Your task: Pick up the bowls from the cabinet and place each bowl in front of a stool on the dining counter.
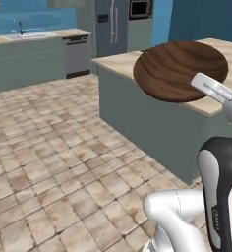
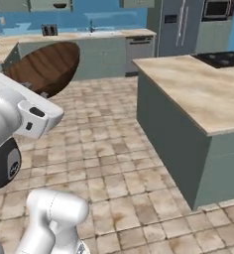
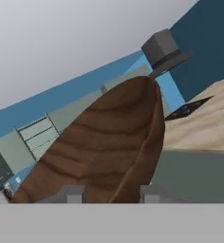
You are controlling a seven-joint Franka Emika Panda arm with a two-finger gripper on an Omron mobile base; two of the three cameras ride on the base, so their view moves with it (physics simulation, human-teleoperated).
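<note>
Spreading across both base views, the tiled floor takes up most of the scene, with the dining worktop rising from it as a grey-green island under a beige marble top. A black cooktop is set into its far end. Along the back wall runs a lower worktop with a sink, a dishwasher beside it, then a tall grey fridge and a built-in oven.

The white arm rises with its dark joint from the lower right of the left base view. It carries one bowl in the air, tilted on edge so its grained brown hollow faces the left base camera; from there the bowl overlaps the middle of the island's top. In the right base view the bowl hangs well to the left of the island, over the floor, not resting on anything.

The jaws pinch the bowl's rim between them: in the hand view the brown edge runs down between the two grey fingertips, touching both. Beyond the bowl, a dark range hood shows against the blue wall.
</note>
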